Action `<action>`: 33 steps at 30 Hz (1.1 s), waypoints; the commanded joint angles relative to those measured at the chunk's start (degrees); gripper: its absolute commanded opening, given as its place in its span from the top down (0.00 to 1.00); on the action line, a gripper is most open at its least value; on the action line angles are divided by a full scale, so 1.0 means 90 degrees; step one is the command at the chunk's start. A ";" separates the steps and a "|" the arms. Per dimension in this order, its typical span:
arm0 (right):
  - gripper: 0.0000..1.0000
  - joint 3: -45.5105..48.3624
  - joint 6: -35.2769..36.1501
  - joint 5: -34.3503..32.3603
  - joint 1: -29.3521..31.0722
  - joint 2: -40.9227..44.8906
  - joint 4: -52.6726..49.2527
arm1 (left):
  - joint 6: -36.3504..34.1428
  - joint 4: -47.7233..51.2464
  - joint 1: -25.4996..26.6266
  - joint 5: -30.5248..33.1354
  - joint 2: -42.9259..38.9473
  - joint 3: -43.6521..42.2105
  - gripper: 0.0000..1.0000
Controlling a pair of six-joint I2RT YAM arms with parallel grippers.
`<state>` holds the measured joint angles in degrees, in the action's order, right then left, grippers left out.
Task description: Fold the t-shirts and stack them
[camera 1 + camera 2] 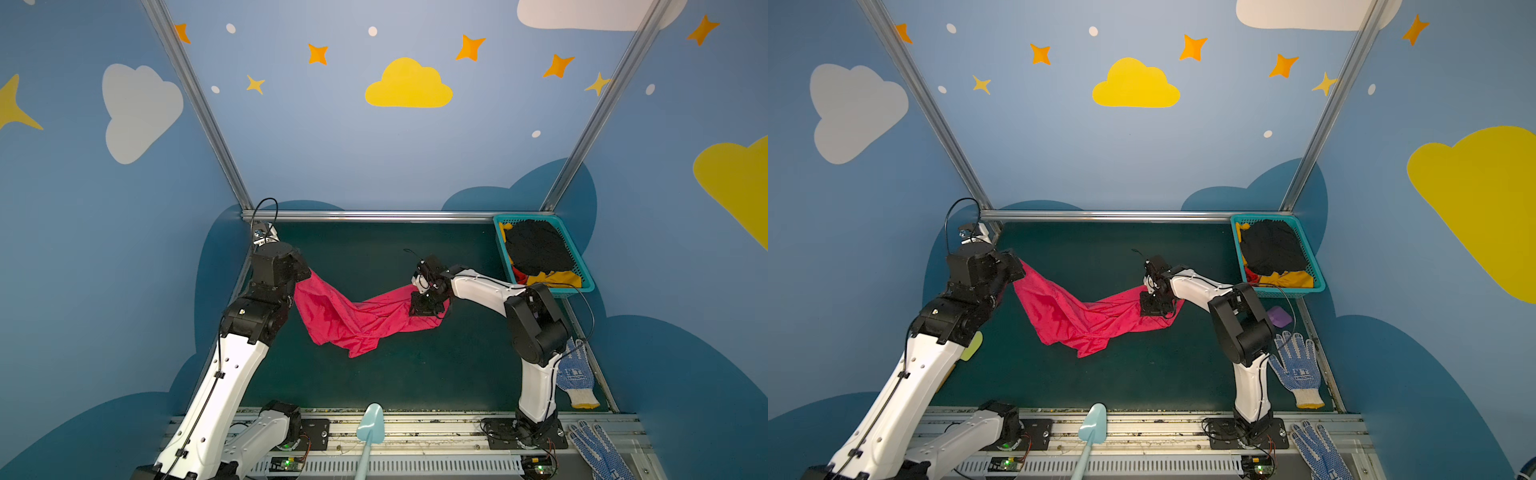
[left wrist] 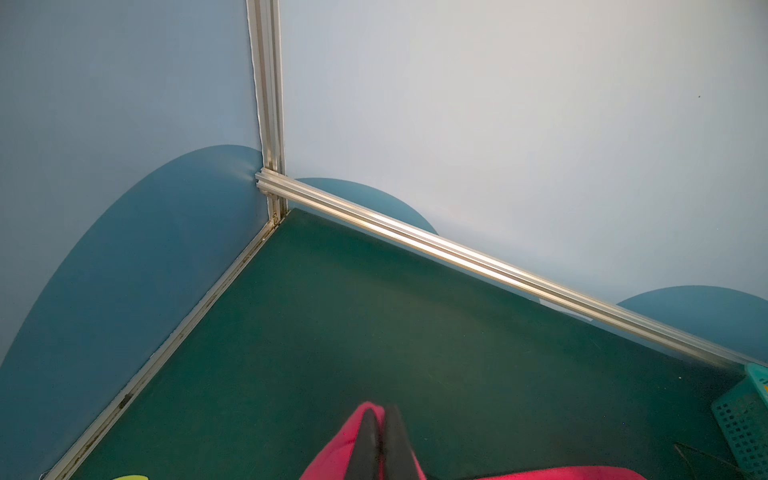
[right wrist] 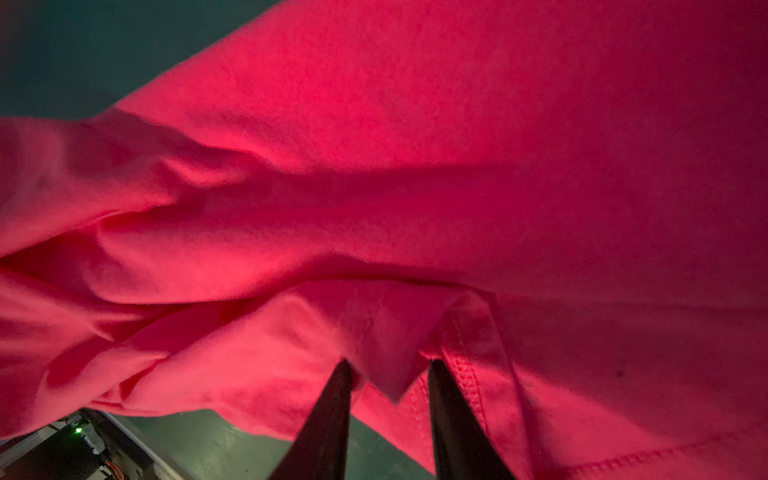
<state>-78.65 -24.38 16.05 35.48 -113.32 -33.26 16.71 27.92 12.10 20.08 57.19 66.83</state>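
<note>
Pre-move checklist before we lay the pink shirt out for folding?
1. Left gripper shut on pink t-shirt: ok.
2. Right gripper grip on it: cannot tell; fingers stand apart with cloth bunched between.
3. Shirt stretched flat: not ok; it sags in wrinkles onto the green mat.
4. Shirt free of the teal basket: ok, apart.
5. Dotted glove out of the cloth's way: ok, at the mat's right edge.
</note>
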 commanded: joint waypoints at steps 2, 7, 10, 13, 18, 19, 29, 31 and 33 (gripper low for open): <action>0.65 0.0152 -0.0115 0.0076 -0.0041 0.0054 0.0184 | -0.0133 0.0033 -0.0117 0.0181 -0.0095 -0.0024 0.95; 0.64 0.0356 -0.0175 0.0253 -0.0066 0.0220 0.0456 | -0.0148 0.0021 -0.0312 0.0201 -0.0090 -0.0091 0.95; 0.66 0.0489 -0.0216 0.0389 -0.0083 0.0356 0.0642 | -0.0148 0.0003 -0.0422 0.0209 -0.0056 -0.0139 0.95; 0.67 0.0620 -0.0242 0.0541 -0.0110 0.0507 0.0832 | -0.0149 0.0009 -0.0521 0.0216 0.0001 -0.0178 0.95; 0.67 0.0929 -0.0307 0.0744 -0.0168 0.0807 0.1251 | -0.0118 0.0043 -0.0641 0.0227 0.0087 -0.0198 0.95; 0.67 0.0985 -0.0301 0.0764 -0.0178 0.0860 0.1336 | -0.0118 0.0056 -0.0663 0.0223 0.0089 -0.0208 0.95; 0.66 0.1290 -0.0421 0.0844 -0.0285 0.0923 0.1663 | -0.0071 0.0077 -0.0797 0.0158 0.0126 -0.0297 0.95; 0.67 0.1297 -0.0435 0.0798 -0.0307 0.0850 0.1634 | -0.0060 0.0077 -0.0807 0.0133 0.0139 -0.0297 0.95; 0.70 0.1317 -0.0455 0.0703 -0.0329 0.0790 0.1602 | -0.0052 0.0081 -0.0813 0.0129 0.0155 -0.0303 0.95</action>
<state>-67.37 -27.99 23.05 32.97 -105.21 -19.07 16.29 28.67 5.17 21.10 58.35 64.34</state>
